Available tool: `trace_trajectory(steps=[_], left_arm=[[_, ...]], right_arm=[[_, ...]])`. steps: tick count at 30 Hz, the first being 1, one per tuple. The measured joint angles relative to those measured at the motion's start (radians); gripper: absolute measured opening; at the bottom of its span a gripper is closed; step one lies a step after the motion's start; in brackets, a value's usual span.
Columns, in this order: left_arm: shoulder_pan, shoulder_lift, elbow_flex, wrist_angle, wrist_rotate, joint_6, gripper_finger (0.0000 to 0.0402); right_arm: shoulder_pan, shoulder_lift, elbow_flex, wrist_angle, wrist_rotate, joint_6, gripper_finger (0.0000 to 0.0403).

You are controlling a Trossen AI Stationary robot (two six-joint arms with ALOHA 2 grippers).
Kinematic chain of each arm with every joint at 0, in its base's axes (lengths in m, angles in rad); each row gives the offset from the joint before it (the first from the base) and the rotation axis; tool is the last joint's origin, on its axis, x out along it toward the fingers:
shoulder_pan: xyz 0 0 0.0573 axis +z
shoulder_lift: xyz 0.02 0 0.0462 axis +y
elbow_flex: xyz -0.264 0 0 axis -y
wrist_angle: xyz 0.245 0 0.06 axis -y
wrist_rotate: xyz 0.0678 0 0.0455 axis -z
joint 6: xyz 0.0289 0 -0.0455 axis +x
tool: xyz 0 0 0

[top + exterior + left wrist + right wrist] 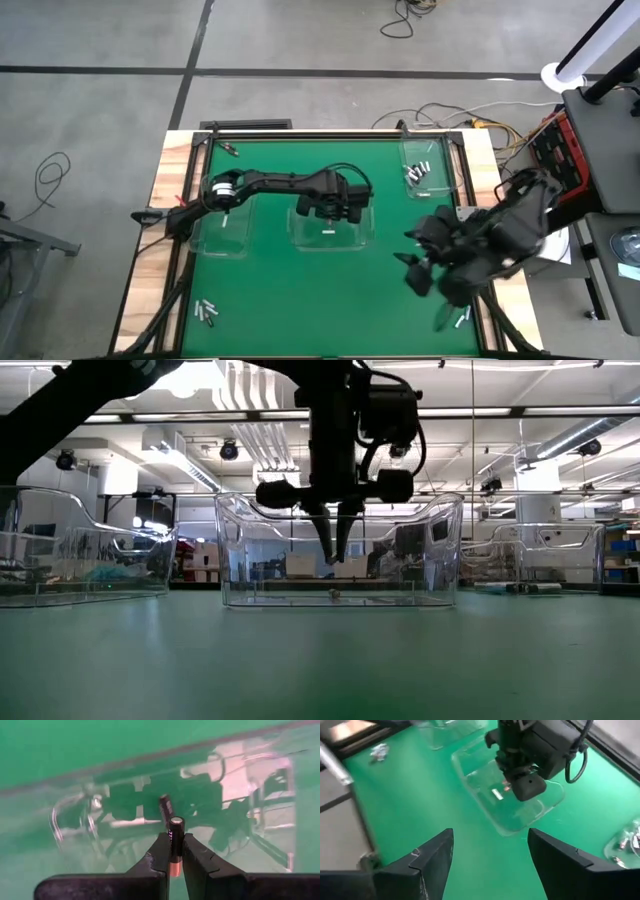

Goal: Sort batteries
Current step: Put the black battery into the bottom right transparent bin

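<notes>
High view: overhead, facing straight down on the whole tabletop point(300, 300). Low view: at tabletop level, facing level across to the middle bin point(340, 565), close. Left wrist view: very near, looking into that bin. Right wrist view: farther off, angled down. All four views share the middle bin.
</notes>
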Motion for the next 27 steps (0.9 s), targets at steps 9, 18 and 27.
trace_trajectory(steps=[9, 18, 27], left_arm=[[0.011, -0.001, -0.125, 0.089, 0.045, -0.175, 0.0013], [0.009, -0.004, -0.189, 0.102, 0.081, -0.207, 0.0028], [0.008, 0.0, -0.113, 0.077, 0.047, -0.064, 0.0118]], right_arm=[[0.252, -0.123, -0.001, 0.002, 0.032, -0.005, 0.0248], [0.378, -0.109, -0.012, 0.003, 0.117, 0.014, 0.0255], [0.377, -0.088, -0.061, 0.003, 0.112, 0.037, 0.0263]])
